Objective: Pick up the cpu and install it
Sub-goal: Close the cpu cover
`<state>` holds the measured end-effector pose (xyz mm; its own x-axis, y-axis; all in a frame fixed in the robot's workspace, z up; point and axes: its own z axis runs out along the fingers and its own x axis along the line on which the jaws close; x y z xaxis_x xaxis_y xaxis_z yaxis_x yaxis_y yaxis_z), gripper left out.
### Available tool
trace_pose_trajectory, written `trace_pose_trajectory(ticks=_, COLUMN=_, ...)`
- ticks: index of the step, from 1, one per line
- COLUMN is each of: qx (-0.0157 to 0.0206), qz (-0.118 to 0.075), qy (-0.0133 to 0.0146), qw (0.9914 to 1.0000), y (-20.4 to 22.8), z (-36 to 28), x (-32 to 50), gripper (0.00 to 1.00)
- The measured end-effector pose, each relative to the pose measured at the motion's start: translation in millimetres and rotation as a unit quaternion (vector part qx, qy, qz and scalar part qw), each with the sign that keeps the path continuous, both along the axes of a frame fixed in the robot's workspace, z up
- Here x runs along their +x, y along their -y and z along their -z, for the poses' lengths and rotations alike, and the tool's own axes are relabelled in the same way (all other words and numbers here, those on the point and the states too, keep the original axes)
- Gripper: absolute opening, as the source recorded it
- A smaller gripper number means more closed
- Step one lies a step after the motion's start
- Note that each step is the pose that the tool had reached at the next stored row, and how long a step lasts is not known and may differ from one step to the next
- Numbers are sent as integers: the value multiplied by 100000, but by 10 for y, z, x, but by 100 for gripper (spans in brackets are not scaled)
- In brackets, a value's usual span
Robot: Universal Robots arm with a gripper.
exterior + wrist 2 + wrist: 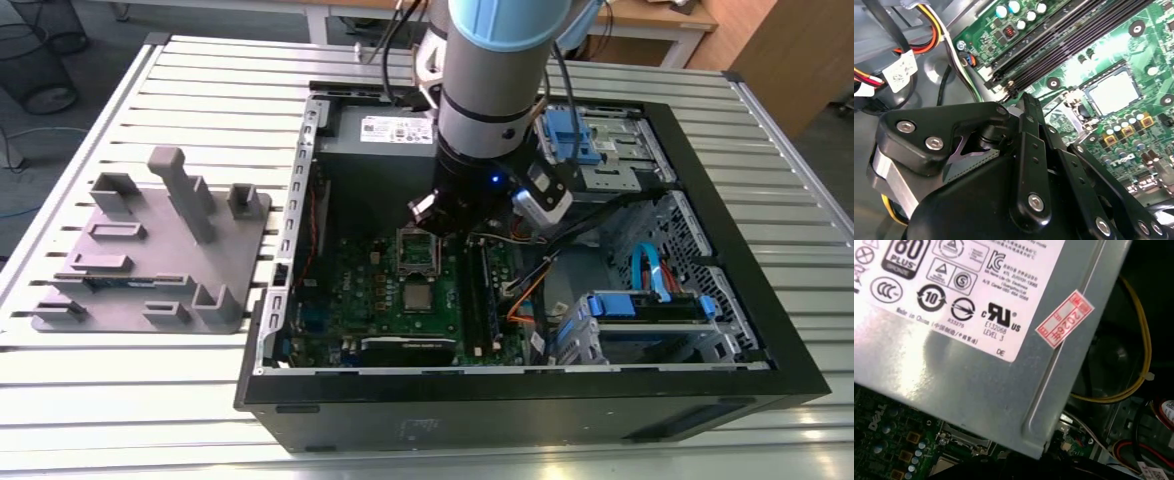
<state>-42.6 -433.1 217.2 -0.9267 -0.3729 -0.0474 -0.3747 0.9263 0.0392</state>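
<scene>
The cpu (pixel 420 296) is a pale silvery square lying flat in its socket on the green motherboard (pixel 360 290) inside the open computer case. In the second wrist view the cpu (pixel 1111 92) sits level inside the socket's frame. The dark metal socket cover (pixel 419 248) stands open just behind it. My gripper (pixel 438 220) hangs over that cover, a little above the board and apart from the cpu. Its black linkage (pixel 1029 165) shows in the second wrist view.
A grey power supply (pixel 380 130) (pixel 979 340) lies at the back of the case. Black memory slots (pixel 1064 45) run beside the socket. Drive cages with blue parts (pixel 647 310) and loose cables (pixel 534 290) are on the exterior view's right. A grey fixture plate (pixel 147 250) rests on the slatted table.
</scene>
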Motion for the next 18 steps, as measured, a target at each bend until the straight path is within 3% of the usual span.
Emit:
trace_pose_trajectory(ticks=5, qx=6, qz=-10, qy=30, qw=100000, y=-85, z=26, x=1, gripper=11)
trace_pose_trajectory(ticks=18, qx=126, qz=-10, qy=679, qw=99998, y=-137, z=115, x=-7, gripper=11)
